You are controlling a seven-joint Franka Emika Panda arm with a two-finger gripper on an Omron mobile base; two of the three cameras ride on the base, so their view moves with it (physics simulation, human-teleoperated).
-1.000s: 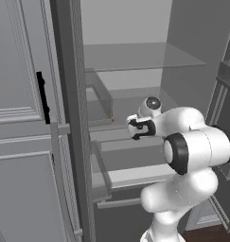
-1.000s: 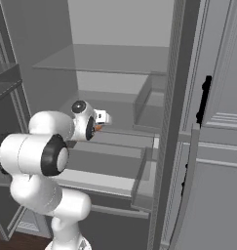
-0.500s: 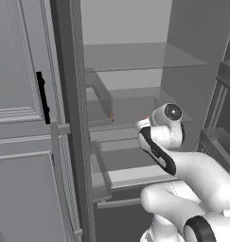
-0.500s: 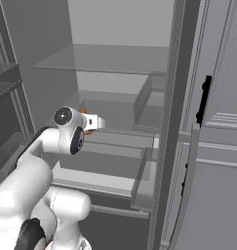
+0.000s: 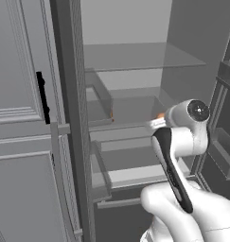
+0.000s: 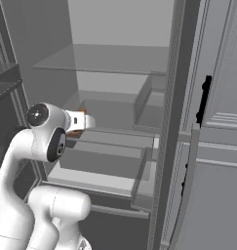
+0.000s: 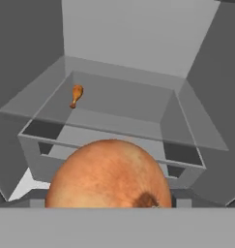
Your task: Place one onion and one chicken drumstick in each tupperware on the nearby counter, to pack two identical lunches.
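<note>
The onion is round, smooth and orange-brown, with a small dark spot low on its right side. It sits right at the gripper, whose wide jaws grasp it (fingertips hidden). Behind it, a slim orange chicken drumstick lies on the left part of the glass shelf above the fridge drawer.

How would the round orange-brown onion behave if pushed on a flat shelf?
The round orange-brown onion is nearly ball-shaped, so it would probably roll freely. Its skin looks smooth, so it may slip. It seems solid, likely not floppy.
</note>
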